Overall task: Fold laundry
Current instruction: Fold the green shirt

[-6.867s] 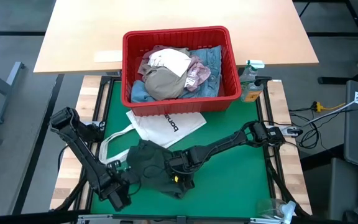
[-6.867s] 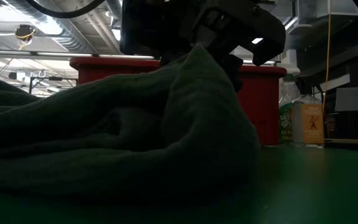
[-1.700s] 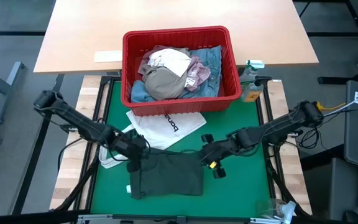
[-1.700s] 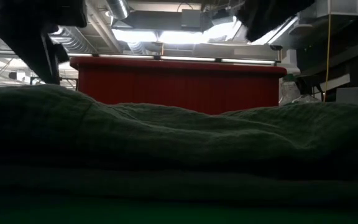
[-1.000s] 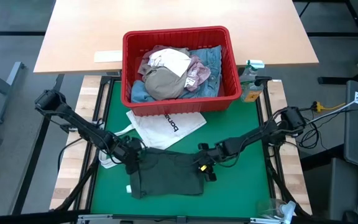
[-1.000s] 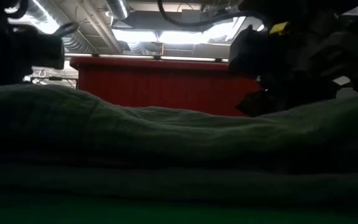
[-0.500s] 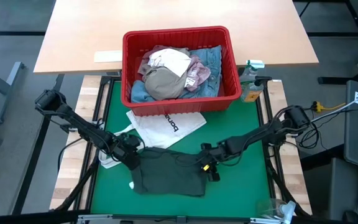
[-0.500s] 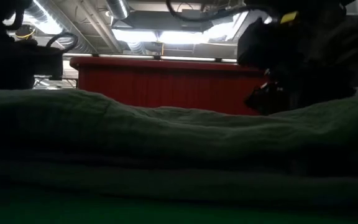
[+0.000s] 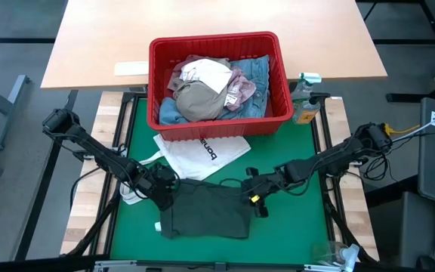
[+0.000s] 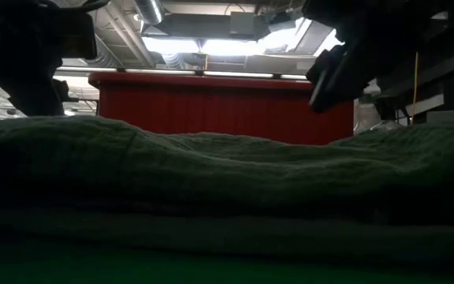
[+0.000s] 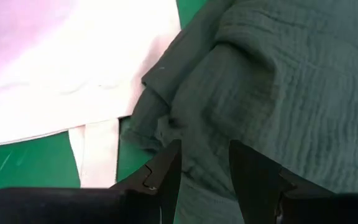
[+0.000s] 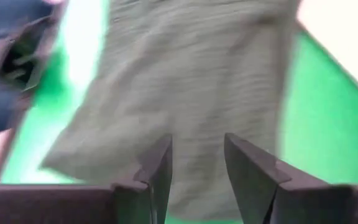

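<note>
- The dark green top (image 9: 205,214) lies on the green mat of the counter (image 9: 293,227), toward the near edge and about midway between the side edges, already gathered into a rough rectangle.
- From table height its ridged cloth fills the whole lower part of the view (image 10: 227,197), so it sits in more than one layer.
- The left claw (image 9: 165,193) is at the far left corner of the top; its wrist camera shows both fingers (image 11: 166,171) spread apart over a rumpled fold of the cloth, pinching nothing.
- The right claw (image 9: 255,202) is at the far right corner of the top; its fingers (image 12: 157,168) are likewise parted above the cloth and hold nothing.
- The step in hand appears to be tidying or folding this first garment, with both claws just beside its far edge.
- The next move would call for each claw to close on a far corner and carry that edge evenly toward the near edge; uneven lifting would likely skew the fold.
- A white tote bag (image 9: 202,155) lies just beyond the top, its strap touching the left corner.
- Farther still, the red basket (image 9: 219,81) at the far edge holds the remaining laundry (image 9: 210,91), all yet unfolded.
</note>
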